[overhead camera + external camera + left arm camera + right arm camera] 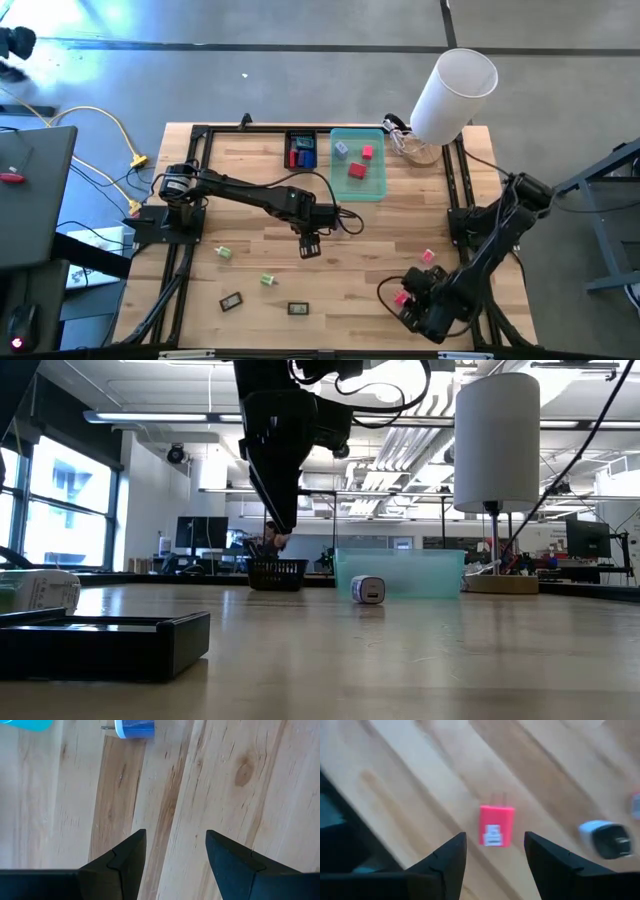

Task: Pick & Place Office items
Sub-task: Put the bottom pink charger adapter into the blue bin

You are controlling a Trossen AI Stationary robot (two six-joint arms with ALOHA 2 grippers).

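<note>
Small office items lie scattered on the wooden table. My left gripper (310, 247) hangs open over the table's middle, pointing down at bare wood (175, 835); a blue-and-white plug piece (134, 727) lies ahead of it, toward the teal tray (357, 190). My right gripper (408, 305) is open near the table's near right corner. A red plug piece (496, 825) lies flat on the wood in line with the gap between its fingers (495, 837), untouched. A white-and-black piece (605, 837) and a pink piece (428, 256) lie close by.
The teal tray holds two red pieces (355, 170) and a grey-blue one (341, 149). The small black tray (301, 150) holds blue and red pieces. Green pieces (222, 252) (267, 280) and black ones (231, 300) (298, 309) lie near left. A white cylinder (455, 95) stands far right.
</note>
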